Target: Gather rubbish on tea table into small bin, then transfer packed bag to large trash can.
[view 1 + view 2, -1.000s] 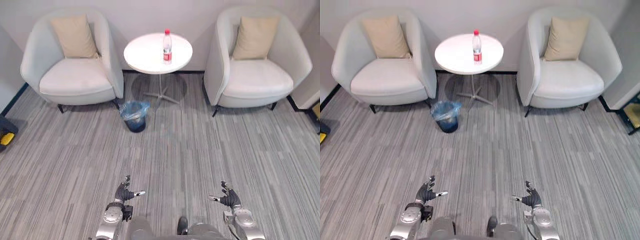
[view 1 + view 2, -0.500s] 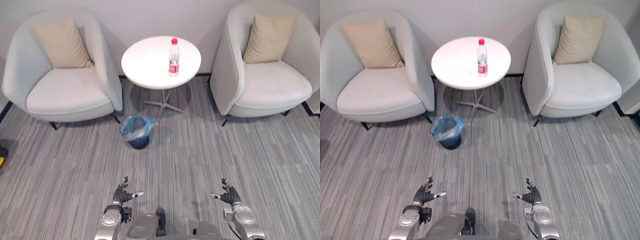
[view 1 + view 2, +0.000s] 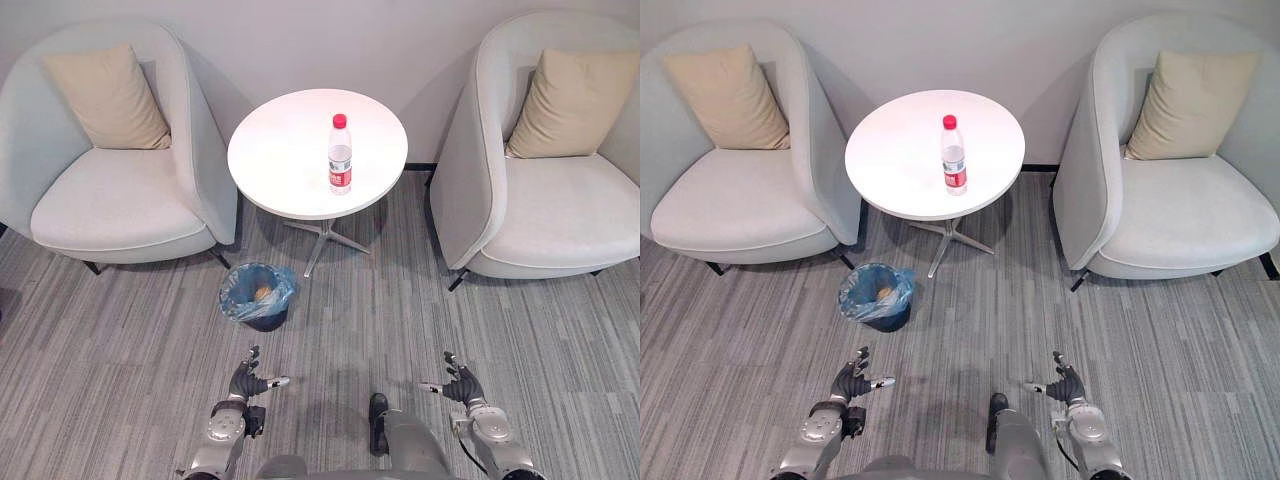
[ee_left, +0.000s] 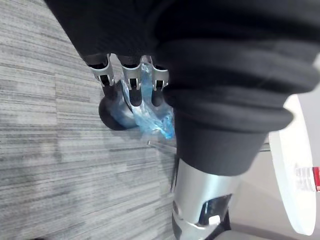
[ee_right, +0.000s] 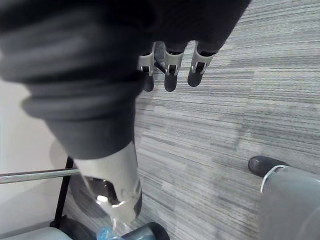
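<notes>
Left hand (image 3: 250,383) and right hand (image 3: 460,388) hover loose-fingered, empty. Between 2 armchairs (image 3: 110,200) stands the tea table (image 3: 280,160); beside its base the small bin (image 3: 262,320) holds something tan; 1 bottle (image 3: 340,155) stands upright on top. Looks early: bottle unbinned, bag (image 3: 232,293) not yet moved.

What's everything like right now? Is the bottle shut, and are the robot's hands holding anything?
Bottle: upright on the table, red cap on.
Small bin: upright, lined with a blue bag, something tan inside.
Left hand: open, empty.
Right hand: open, empty.
</notes>
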